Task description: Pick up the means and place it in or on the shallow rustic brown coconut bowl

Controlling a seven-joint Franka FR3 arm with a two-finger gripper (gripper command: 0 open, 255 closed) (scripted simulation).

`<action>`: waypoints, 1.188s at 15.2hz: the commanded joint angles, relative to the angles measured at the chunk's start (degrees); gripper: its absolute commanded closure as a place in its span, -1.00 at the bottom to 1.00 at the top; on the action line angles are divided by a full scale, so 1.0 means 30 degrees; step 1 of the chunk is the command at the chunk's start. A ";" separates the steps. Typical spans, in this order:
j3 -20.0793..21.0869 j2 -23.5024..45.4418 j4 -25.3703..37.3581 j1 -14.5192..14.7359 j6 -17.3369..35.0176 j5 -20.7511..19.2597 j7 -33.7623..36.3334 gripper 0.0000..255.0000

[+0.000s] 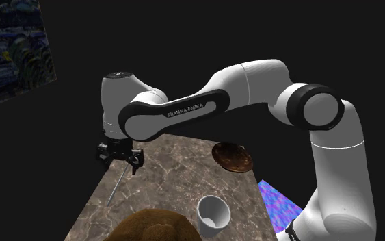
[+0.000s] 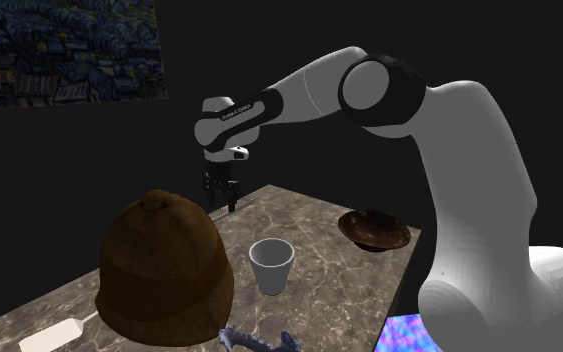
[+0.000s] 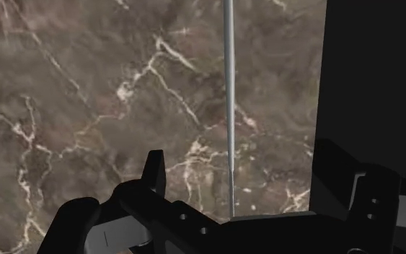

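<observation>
Jaws stand apart, holding nothing; gripper (image 1: pixel 120 163) hovers above table (image 1: pixel 177 171); bowl (image 1: pixel 232 158) sits well apart; thin grey rod (image 3: pixel 228 108) lies flat on the table between the fingers, untouched; recommend straight descent, centred, closing across the shaft.

A brown marble tabletop (image 3: pixel 86 94) veined with white lies under the gripper (image 3: pixel 241 155). Its two black fingers (image 3: pixel 154 173) stand apart, and a thin grey rod (image 3: pixel 228 86) runs straight out between them across the marble, touching neither. The table's straight edge runs alongside the rod, with a black area (image 3: pixel 374 65) beyond it
</observation>
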 commanded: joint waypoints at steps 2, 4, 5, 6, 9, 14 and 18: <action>-0.0142 0.0379 -0.0362 0.0097 0.0704 -0.0224 0.0155 -1.00; -0.0142 0.0378 -0.0363 0.0097 0.0705 -0.0224 0.0155 -1.00; -0.0142 0.0379 -0.0362 0.0097 0.0704 -0.0224 0.0155 -1.00; -0.0142 0.0379 -0.0362 0.0097 0.0704 -0.0224 0.0155 -1.00; -0.0142 0.0379 -0.0362 0.0097 0.0704 -0.0224 0.0155 -1.00; -0.0141 0.0376 -0.0364 0.0096 0.0703 -0.0223 0.0155 1.00; -0.0141 0.0377 -0.0364 0.0096 0.0703 -0.0223 0.0155 1.00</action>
